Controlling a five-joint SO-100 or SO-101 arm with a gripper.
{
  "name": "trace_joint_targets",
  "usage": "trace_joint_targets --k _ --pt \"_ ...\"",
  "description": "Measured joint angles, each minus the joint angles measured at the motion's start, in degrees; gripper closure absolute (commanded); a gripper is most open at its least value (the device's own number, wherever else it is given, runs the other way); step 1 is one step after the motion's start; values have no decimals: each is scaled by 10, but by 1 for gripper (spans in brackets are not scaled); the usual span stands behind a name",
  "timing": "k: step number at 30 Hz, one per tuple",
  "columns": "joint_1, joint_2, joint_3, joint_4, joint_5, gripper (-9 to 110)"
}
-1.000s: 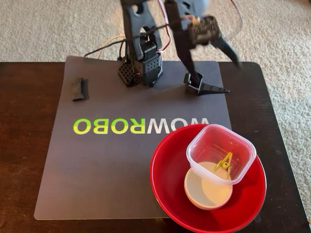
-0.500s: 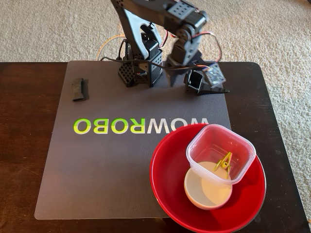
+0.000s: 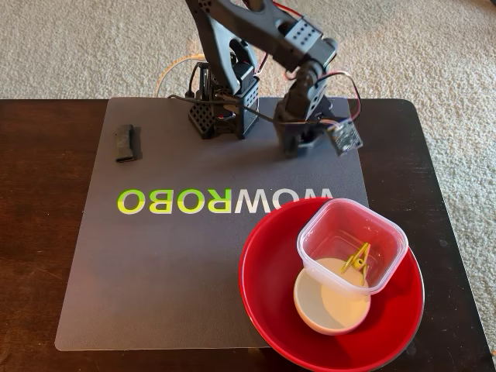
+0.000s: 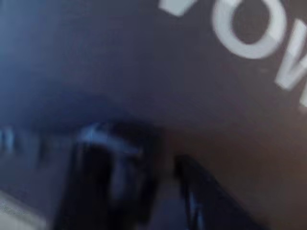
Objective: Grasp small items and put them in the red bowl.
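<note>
The tool (image 3: pixel 298 143) hides the black wedge holder on the mat (image 3: pixel 155 256); the blurred wrist view leaves its jaws unreadable.

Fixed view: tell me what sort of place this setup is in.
Most likely a room in a home, used as a hobby robotics spot. A dark wooden table stands on beige carpet, and a grey WOWROBO mat lies on the table under the small robot arm.

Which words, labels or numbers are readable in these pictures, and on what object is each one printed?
"WOWROBO", upside down in the fixed view, the ROBO part green and the WOW part white, on the gray mat.
Large white letters, blurred and cut off, on that mat in the wrist view: not readable.
No other text shows.
</note>
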State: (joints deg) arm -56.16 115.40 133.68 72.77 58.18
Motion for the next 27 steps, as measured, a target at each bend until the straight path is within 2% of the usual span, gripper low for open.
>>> trace_joint_targets --k 6,13,17,27 --pt "58 4 4 -6 4 101" --pt "179 63 5 -2 34 101" --pt "253 137 -4 -23 -6 101" --pt "243 323 -60 -43 -155 101"
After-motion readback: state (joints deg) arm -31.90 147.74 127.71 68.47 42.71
